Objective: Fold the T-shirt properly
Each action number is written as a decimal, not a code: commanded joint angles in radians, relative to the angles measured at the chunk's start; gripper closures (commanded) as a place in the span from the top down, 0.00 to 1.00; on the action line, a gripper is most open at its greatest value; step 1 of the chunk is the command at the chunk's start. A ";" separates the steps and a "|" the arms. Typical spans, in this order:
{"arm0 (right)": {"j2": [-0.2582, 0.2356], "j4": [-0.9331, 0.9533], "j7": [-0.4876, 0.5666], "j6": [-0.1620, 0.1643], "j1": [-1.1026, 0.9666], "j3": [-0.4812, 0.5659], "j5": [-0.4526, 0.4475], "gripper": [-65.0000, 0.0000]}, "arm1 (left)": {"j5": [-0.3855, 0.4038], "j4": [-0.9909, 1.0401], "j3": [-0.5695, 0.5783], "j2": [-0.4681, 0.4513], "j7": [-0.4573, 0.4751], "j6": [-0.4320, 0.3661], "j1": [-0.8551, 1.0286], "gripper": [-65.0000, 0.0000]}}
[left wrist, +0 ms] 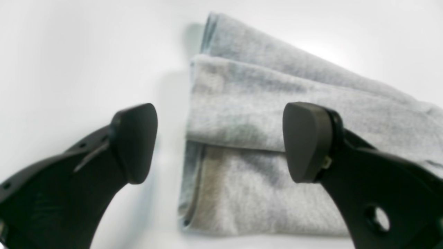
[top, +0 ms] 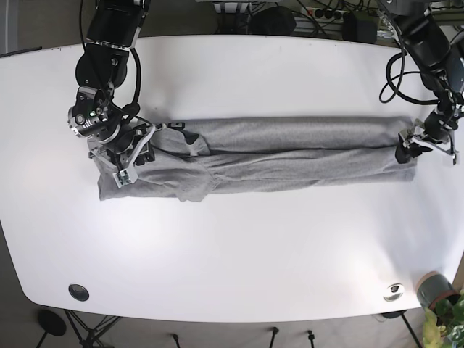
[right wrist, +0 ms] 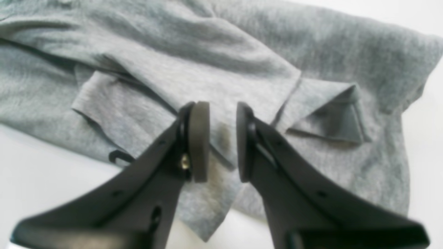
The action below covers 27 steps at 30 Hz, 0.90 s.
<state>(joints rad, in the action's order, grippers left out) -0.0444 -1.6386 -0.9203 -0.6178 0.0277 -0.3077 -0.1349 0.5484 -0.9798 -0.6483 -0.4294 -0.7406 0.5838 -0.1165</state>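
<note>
T-shirt (top: 290,156): left gripper (left wrist: 221,143) wide; right gripper (right wrist: 223,141) seemingly ajar.

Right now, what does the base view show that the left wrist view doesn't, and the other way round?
Only base: the whole shirt folded into a long band across the table, and the right gripper over its far end. Only left wrist: the stacked layers and hem at the shirt's edge, close up, one pad over cloth, the other over bare table. Both: the left gripper, open, at the shirt's end.
</note>
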 commanded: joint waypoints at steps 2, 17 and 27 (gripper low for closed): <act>-0.007 -0.015 0.022 0.000 0.022 -0.002 -0.013 0.20 | 0.014 0.023 0.023 -0.019 0.006 0.006 -0.013 0.82; -0.005 -0.015 0.022 0.006 0.033 -0.003 -0.012 0.20 | 0.008 0.040 0.054 0.010 0.005 0.008 -0.007 0.38; -0.013 0.047 0.077 0.008 0.059 -0.006 -0.006 0.20 | 0.008 0.029 0.054 0.010 0.010 0.008 -0.010 0.00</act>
<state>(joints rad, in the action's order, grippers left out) -0.0479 -1.6047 -0.8593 -0.6102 0.0540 -0.3084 -0.1345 0.5735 -0.9379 -0.5953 -0.4049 -0.7105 0.5953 -0.1173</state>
